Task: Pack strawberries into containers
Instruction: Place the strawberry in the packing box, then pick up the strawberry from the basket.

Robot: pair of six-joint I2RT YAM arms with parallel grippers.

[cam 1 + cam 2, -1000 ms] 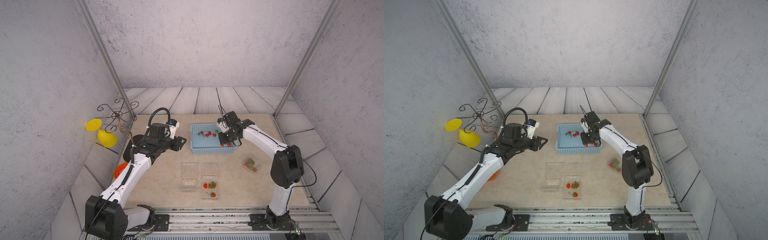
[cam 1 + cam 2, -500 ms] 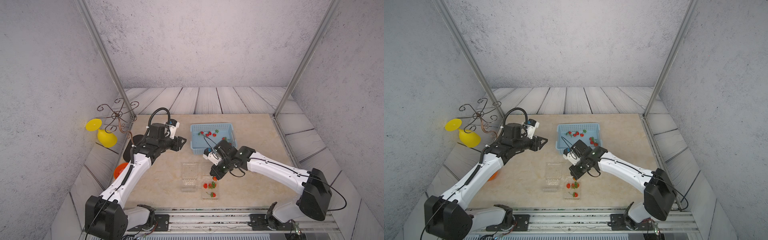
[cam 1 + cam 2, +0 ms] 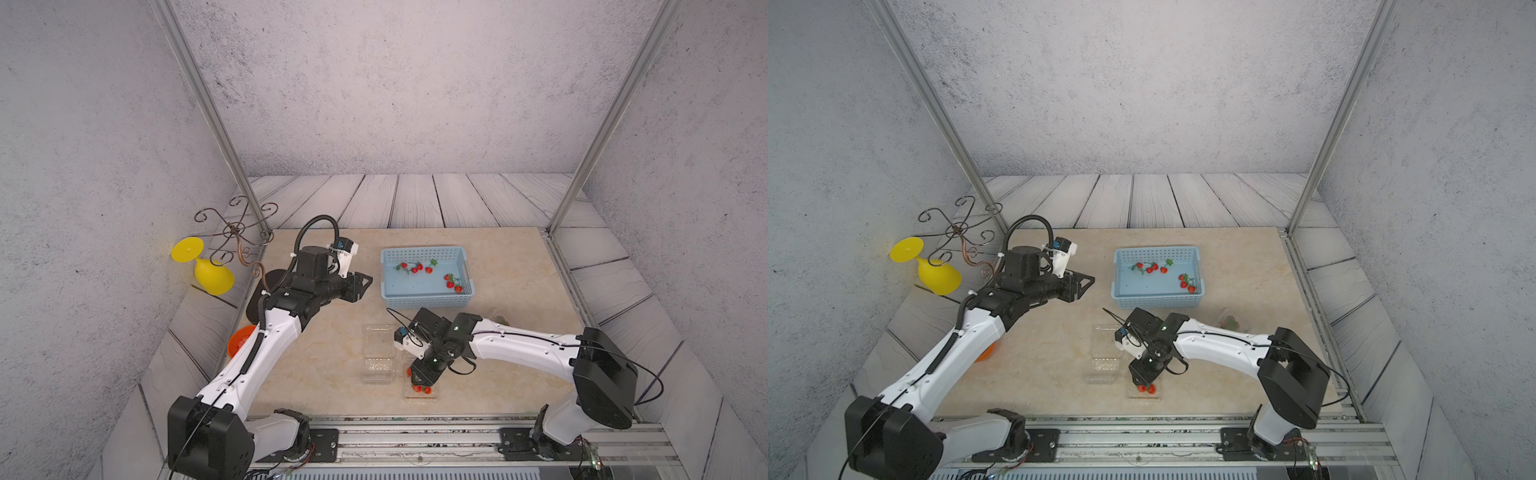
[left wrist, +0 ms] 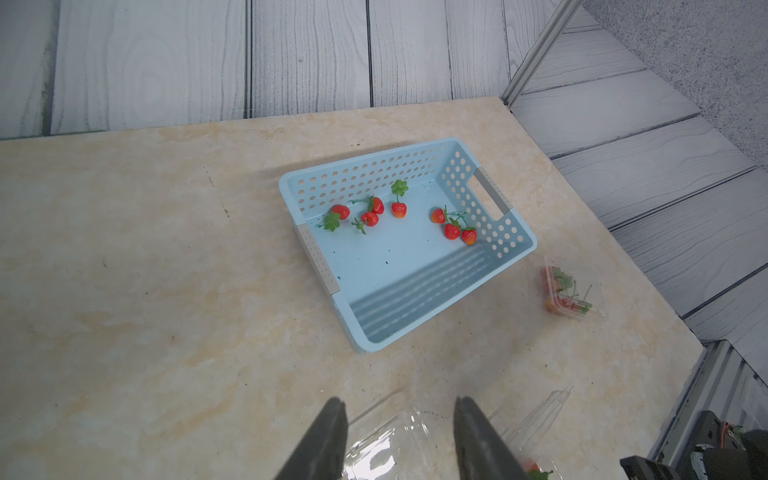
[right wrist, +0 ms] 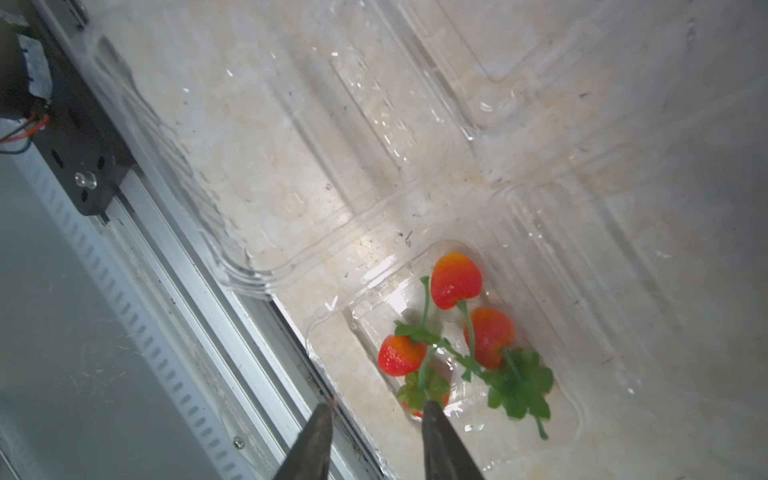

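Right gripper [image 5: 378,405], jaws parted and empty, hangs over the container [image 5: 328,316] on the robot's side of the basket [image 3: 426,297]. The strawberries [image 5: 456,280] lie inside, one perhaps touching a finger. Withdraw vertically, clear of rim and stems. Free tabletop [image 3: 332,365] lies toward the basket. Left gripper [image 4: 401,401]: parted, empty.

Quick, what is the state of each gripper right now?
Left gripper: open, holding nothing.
Right gripper: open, holding nothing, over the strawberries in a clear container.
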